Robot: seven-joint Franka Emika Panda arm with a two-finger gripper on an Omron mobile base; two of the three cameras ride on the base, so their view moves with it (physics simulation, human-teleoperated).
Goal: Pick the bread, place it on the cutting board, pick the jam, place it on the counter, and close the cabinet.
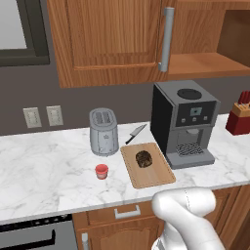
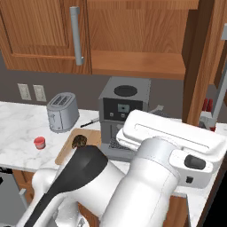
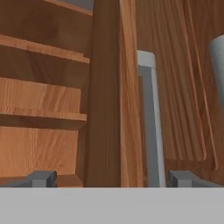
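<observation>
Left base view, cabinet: reddish-brown wall unit above the table; one panelled door shut with a grey bar handle, the compartment to its right open onto a bare shelf.
Right base view, open door: stands edge-on at the right side of the open compartment, swung out toward the camera.
Table: white marble with grey veins, over wooden drawers.
Coffee machine: dark grey, on the table just right of the cutting board.
Cutting board: light-tan rectangle lying flat on the table, between toaster and coffee machine.
Toaster: silver, upright, left of the board.
Knife block: red, at the far right of the table.
Knife: lies on the table behind the board.
Bread: dark rough lump resting on the board, nearer its back half.
Jam: tiny red jar standing on the table, left of the board and in front of the toaster.
Pincer: spread, its tips either side of the door's edge in the hand view, one just beside a grey bar handle; whether they touch the wood, cannot tell.
</observation>
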